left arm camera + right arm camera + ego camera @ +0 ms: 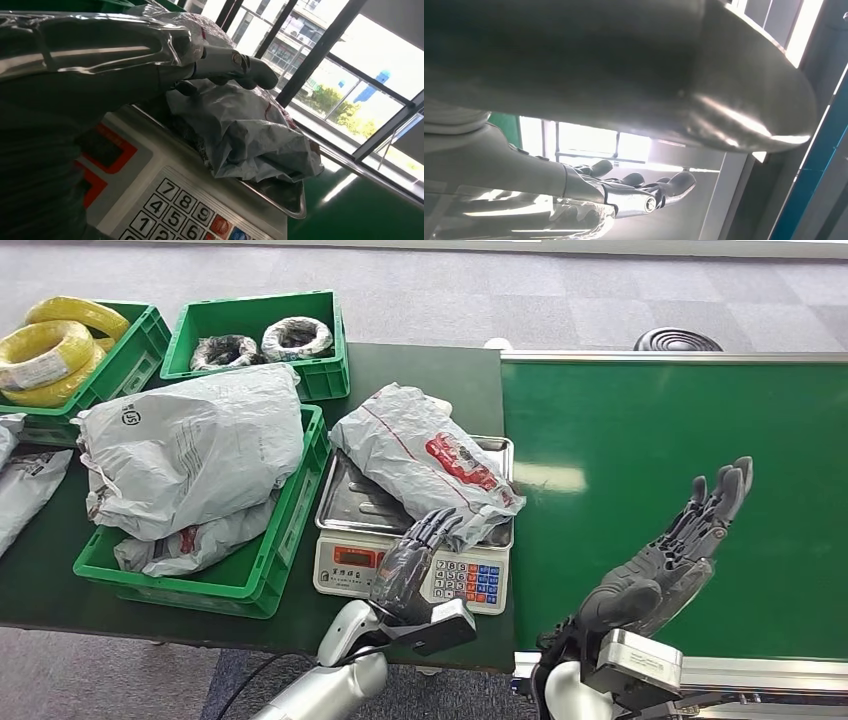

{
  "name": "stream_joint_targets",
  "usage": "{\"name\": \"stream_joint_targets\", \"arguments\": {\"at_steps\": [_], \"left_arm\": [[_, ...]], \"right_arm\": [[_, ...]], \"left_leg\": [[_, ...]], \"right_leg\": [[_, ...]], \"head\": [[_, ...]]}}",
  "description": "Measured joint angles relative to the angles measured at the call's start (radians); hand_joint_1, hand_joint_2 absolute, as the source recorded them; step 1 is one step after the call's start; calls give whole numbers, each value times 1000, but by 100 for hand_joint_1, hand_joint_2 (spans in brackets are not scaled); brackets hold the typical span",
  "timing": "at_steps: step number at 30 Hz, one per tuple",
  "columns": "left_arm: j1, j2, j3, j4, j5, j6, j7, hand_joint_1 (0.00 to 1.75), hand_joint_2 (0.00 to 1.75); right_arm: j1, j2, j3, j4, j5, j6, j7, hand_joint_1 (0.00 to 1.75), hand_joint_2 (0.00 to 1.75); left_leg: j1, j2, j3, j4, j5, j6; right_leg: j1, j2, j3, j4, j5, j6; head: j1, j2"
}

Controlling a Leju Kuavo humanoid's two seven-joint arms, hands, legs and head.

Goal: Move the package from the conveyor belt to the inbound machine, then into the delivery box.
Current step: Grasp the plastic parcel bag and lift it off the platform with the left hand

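Two robot hands — left robot hand [415, 562] touching package [425, 455] on scale [345, 560], right robot hand [670, 555] spread, empty.

Crumpled grey plastic package [425, 458] hides most of the silver scale pan [352, 502]. Far-left green crate of yellow cable coils [128, 360] cut by frame edge. Scale's red display [356, 556] digits too small to read.

Even overhead light, with a glare patch on the green conveyor belt [545, 477]. Both wrist views are backlit by bright windows [345, 75], their near parts dark and blurred.
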State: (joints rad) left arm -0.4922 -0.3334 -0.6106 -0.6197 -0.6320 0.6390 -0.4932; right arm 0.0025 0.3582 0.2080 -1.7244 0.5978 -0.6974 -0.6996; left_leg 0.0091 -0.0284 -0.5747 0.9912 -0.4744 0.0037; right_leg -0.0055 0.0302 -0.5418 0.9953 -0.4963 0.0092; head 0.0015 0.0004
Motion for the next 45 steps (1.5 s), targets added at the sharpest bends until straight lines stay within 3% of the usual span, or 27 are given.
{"name": "stream_joint_targets", "arguments": {"at_steps": [5,9,14,24,28,33,45], "left_arm": [[-6,-1,8,53,41,6,-36,0,175],[-9,3,70,38,230,-104,-148,0,175],[-10,39,207,-125,454,-217,-197,0,175],[-10,108,356,-366,513,-223,-182,0,175],[-39,126,364,-391,377,-159,-112,0,175],[-117,111,286,-284,81,-64,17,0,175],[-206,30,160,-23,-79,-20,88,0,175]], "right_arm": [[-4,0,9,9,-5,0,0,0,0],[-7,0,15,20,-8,0,0,0,0],[-8,0,16,30,-14,0,0,0,0],[-8,0,16,41,-18,0,0,0,0],[-7,0,17,42,-19,0,0,0,0],[-8,0,30,42,-24,0,0,0,0],[-18,0,36,54,-33,0,0,0,0]], "left_leg": [[0,0,0,0,0,0],[0,0,0,0,0,0],[0,0,0,0,0,0],[0,0,0,0,0,0],[0,-1,0,0,0,0],[0,0,0,0,1,0],[0,-1,0,0,0,0]], "right_leg": [[0,0,0,0,0,0],[0,0,0,0,0,0],[0,0,0,1,0,0],[0,0,-1,2,0,0],[0,0,-1,2,0,0],[0,0,0,2,0,0],[0,0,-1,2,0,0]], "head": [[0,0],[0,0],[0,0],[0,0],[0,0],[0,0],[0,0]]}}
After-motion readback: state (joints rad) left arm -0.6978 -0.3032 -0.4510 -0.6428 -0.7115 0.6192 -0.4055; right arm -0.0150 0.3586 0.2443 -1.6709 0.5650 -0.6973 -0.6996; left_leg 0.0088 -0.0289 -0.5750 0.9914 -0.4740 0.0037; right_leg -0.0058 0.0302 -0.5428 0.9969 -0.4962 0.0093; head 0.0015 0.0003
